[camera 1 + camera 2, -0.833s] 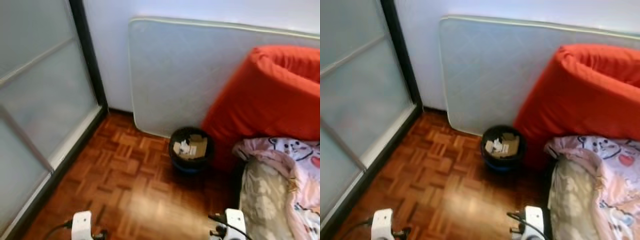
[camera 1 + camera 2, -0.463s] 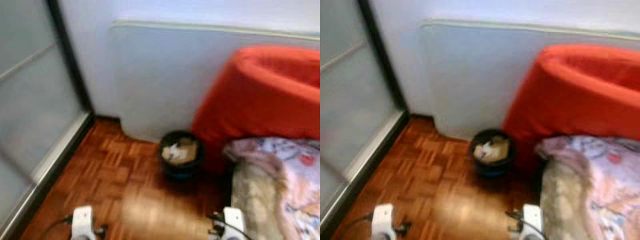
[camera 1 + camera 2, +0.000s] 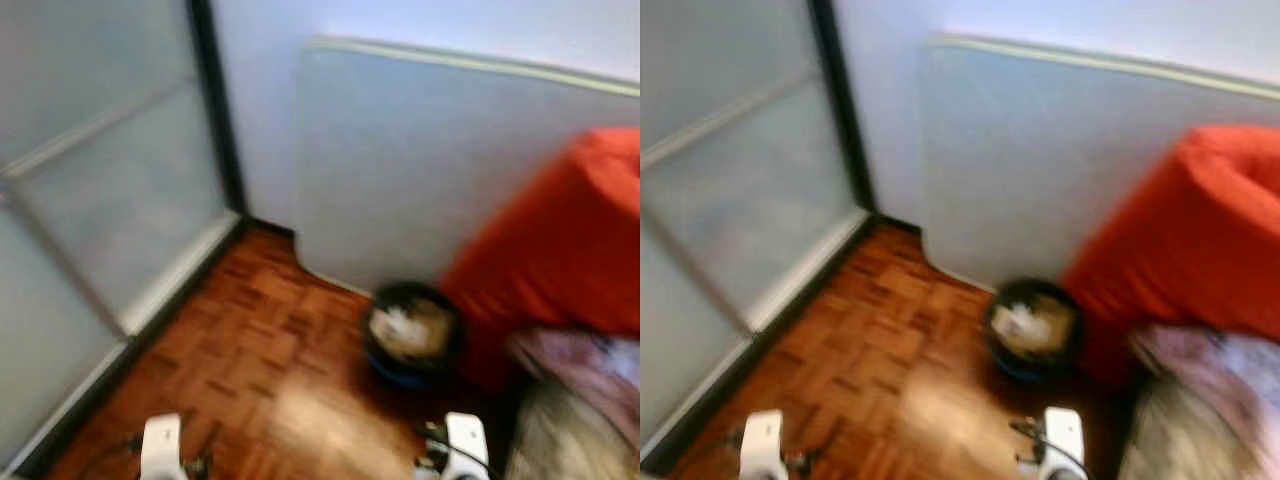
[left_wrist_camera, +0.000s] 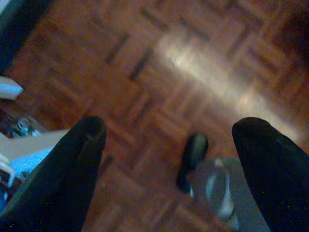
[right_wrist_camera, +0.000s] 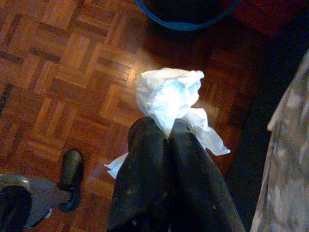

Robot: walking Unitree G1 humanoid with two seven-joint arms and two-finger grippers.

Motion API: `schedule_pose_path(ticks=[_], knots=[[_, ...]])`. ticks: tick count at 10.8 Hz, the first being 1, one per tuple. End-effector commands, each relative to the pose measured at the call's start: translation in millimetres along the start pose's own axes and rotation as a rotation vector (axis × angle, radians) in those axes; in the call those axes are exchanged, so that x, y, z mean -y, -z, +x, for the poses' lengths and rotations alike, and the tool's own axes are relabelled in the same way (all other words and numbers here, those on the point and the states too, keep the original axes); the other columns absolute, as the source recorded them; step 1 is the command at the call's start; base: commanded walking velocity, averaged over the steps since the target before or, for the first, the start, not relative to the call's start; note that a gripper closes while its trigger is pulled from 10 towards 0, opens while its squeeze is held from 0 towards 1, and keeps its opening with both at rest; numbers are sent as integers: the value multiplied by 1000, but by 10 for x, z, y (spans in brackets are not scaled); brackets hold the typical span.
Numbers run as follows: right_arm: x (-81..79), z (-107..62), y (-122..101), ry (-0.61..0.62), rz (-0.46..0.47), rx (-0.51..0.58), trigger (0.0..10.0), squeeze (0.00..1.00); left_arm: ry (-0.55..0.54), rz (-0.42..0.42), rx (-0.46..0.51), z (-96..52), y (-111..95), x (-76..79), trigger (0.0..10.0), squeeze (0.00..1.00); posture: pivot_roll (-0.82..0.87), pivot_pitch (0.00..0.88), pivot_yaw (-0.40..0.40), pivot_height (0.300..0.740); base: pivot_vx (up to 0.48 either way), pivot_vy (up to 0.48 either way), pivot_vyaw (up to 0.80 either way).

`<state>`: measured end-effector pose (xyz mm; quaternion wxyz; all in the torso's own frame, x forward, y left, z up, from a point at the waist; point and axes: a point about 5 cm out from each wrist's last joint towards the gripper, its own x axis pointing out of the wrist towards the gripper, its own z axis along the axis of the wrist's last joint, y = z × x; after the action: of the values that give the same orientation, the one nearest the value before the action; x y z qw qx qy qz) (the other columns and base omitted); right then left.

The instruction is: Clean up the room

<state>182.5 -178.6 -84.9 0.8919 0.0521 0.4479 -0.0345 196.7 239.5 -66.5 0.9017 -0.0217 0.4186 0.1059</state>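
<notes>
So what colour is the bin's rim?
Blue, on the bin, clearest in the right wrist view.

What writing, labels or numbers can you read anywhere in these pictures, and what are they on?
None can be read.
Scraps in the trash bin: too blurred to show any print.
White tissue held in the right hand: no print visible.
Patterned blanket: blurred; no words legible.

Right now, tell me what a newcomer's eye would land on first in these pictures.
The big orange cushion on the right, leaning against the pale mattress that stands at the wall, draws the eye first. Next comes the dark waste bin on the parquet floor at the cushion's foot, already holding scraps. In the right wrist view, the right gripper is shut on a crumpled white tissue, with the bin's rim close ahead.
</notes>
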Motion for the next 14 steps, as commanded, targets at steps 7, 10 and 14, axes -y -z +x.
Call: schedule_pose_path(ticks=[7,10,14], knots=[[89,-27,110,33,40,-43,10000,0,22,4,-35,-14,109,64,10000,0,209,23,-35,740,282,0,92],[73,-27,129,26,32,-58,10000,0,22,7,-36,-15,111,61,10000,0,215,15,-33,740,282,0,-769],[93,-27,105,39,40,-37,10000,0,19,9,-36,-15,111,54,10000,0,218,10,-35,740,273,0,-122]])
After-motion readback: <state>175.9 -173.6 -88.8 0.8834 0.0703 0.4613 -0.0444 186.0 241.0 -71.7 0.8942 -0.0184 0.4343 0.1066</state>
